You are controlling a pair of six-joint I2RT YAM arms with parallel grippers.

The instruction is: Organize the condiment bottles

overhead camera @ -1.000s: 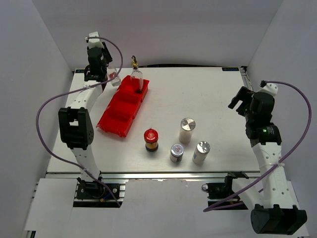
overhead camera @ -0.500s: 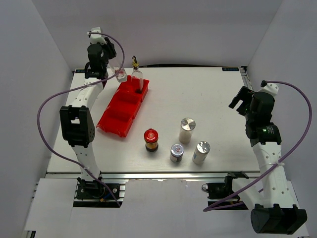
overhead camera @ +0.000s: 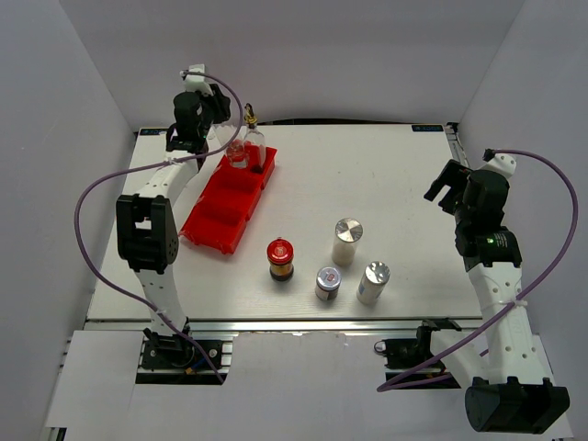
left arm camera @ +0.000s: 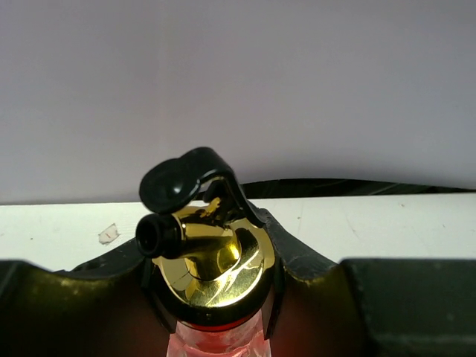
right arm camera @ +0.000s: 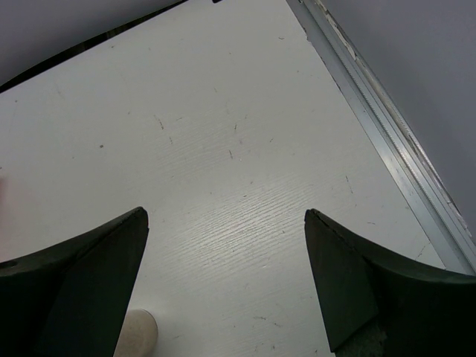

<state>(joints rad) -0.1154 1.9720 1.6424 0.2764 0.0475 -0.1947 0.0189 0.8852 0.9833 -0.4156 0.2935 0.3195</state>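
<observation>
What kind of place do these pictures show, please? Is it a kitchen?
Probably a robotics lab test cell, not a kitchen: a white table boxed in by plain grey walls, two white robot arms bolted at its near edge, and only a red divided plastic tray and six condiment bottles set out.

Upright at 11 o'clock: left cruet (overhead camera: pixel 237 154), right cruet (overhead camera: pixel 254 144), both clear, gold-spouted. Upright at 5 o'clock: red-lidded jar (overhead camera: pixel 280 259), silver-lidded jar (overhead camera: pixel 328 283), far shaker (overhead camera: pixel 347 241), near shaker (overhead camera: pixel 373 282).
</observation>
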